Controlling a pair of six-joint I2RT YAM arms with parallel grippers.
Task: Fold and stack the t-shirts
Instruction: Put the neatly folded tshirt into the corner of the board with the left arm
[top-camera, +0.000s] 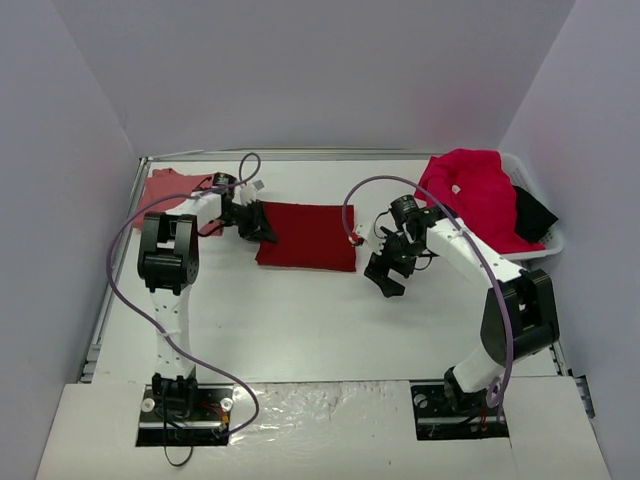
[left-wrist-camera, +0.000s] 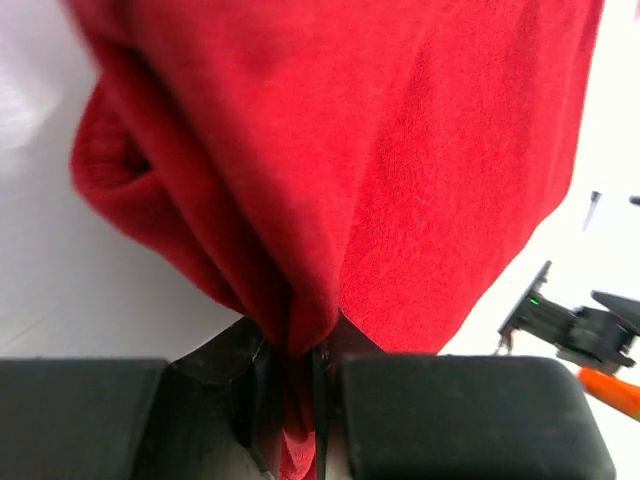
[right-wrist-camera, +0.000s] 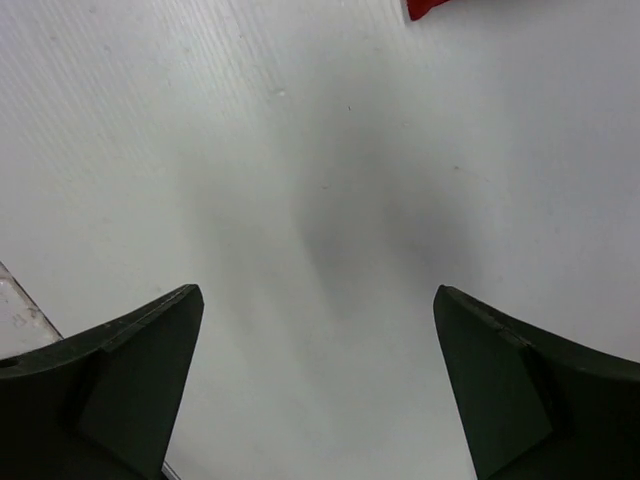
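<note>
Top external view, near to far: both arm bases sat at the near edge of the table (top-camera: 330, 340). R gripper (top-camera: 386, 276) hung over bare table just right of the crimson shirt (top-camera: 308, 236), jaws spread wide w/ nothing between them. Right wrist view showed only white surface below and a red corner at the top edge.

L gripper (top-camera: 250, 222) was at the shirt's left edge, jaws pressed together, pinching a bunched fold of the cloth. Left wrist view showed the red fabric gathered into that pinch. The shirt lay mid-table as a flat rectangle, prob. already folded.

Farther back, the salmon shirt (top-camera: 165, 188) lay at the far-left corner; can't tell if folded. The raspberry shirt (top-camera: 475, 190) was heaped in the basket (top-camera: 552, 246) at far right, beside a black item (top-camera: 532, 212).

Step, by my read: moving the folded crimson shirt to the salmon one to stack it, w/ nothing stacked yet. Next move prob. calls for L to carry the shirt across and lay it flat on the salmon one.
</note>
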